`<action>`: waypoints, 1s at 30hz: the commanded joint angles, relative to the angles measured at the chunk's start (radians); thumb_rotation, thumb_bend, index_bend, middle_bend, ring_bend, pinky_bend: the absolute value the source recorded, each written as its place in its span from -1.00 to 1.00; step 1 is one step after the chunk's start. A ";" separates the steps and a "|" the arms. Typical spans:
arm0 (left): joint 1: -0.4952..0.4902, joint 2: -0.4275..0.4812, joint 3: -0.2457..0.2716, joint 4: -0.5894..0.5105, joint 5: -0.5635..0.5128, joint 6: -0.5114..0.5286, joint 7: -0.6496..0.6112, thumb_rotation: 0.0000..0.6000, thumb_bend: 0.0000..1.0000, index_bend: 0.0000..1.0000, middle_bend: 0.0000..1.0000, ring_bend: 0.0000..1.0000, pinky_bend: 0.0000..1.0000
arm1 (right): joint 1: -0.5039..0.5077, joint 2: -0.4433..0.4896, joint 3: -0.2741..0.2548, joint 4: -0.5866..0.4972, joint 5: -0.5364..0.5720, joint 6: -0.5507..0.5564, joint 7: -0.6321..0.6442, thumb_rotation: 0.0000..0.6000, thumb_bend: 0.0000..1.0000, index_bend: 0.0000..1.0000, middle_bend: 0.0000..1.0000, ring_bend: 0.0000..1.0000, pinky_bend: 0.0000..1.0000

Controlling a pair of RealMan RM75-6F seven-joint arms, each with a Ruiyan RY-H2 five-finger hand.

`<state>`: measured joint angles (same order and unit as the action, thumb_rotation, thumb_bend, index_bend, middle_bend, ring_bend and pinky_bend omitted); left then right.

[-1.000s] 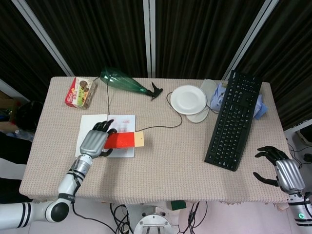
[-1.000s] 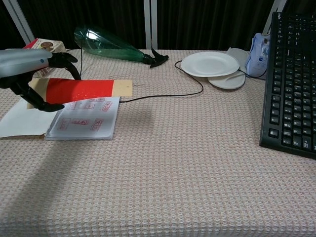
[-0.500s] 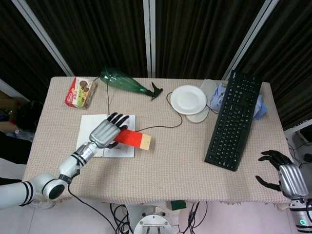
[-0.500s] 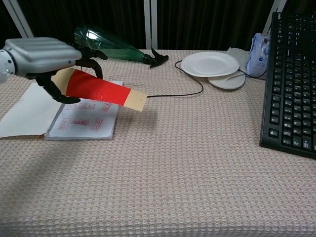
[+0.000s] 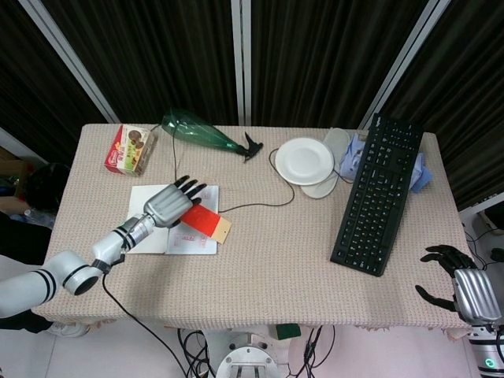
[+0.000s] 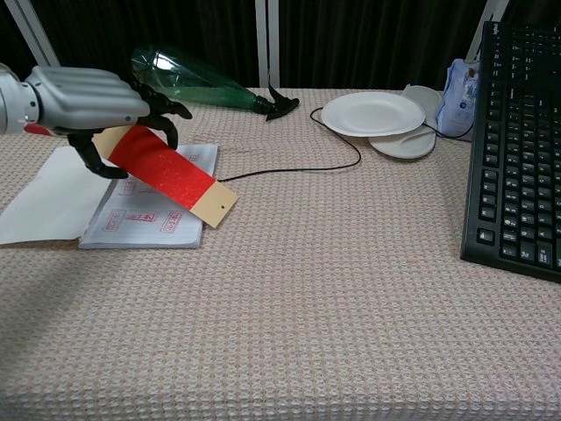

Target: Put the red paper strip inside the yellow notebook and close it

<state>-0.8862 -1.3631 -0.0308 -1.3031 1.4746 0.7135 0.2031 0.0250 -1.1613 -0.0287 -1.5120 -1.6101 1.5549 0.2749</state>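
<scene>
I see the red paper strip [image 6: 166, 169] angled downward over the open yellow notebook [image 6: 145, 217], its tan end [image 6: 216, 203] tipped toward the right page's edge; my left hand [image 6: 88, 101] pinches the strip's upper end, dark fingers [image 6: 162, 112] curled over it; the notebook lies flat, pages up, at the table's [image 6: 351, 289] left side; my right hand [image 5: 465, 287] hangs off the table's right front corner, fingers apart, holding nothing; behind the notebook lie a green bottle [image 6: 197, 85], a snack box [image 5: 130, 149] and a black cable [image 6: 307, 163]; further right, a white plate [image 6: 372, 113] and a black keyboard [image 6: 517, 149].
</scene>
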 commanded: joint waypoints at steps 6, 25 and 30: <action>0.018 0.025 -0.014 -0.017 -0.118 -0.032 0.024 1.00 -0.52 -0.78 -1.00 -1.00 -0.86 | 0.006 0.000 0.005 -0.002 -0.004 -0.009 -0.004 1.00 -0.75 -0.17 -0.50 -0.62 -0.46; -0.034 -0.071 -0.128 -0.214 -0.584 0.044 0.179 -1.00 0.51 -0.39 -1.00 -1.00 -0.89 | 0.021 -0.010 0.013 0.026 -0.004 -0.032 0.032 1.00 -0.75 -0.17 -0.50 -0.62 -0.46; -0.073 -0.148 -0.117 -0.177 -0.727 0.091 0.276 -1.00 0.49 -0.40 -1.00 -1.00 -0.89 | 0.019 -0.011 0.013 0.040 0.004 -0.037 0.049 1.00 -0.75 -0.17 -0.50 -0.62 -0.46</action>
<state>-0.9281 -1.4594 -0.1522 -1.5031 0.8197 0.7739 0.4203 0.0445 -1.1721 -0.0156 -1.4728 -1.6072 1.5183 0.3229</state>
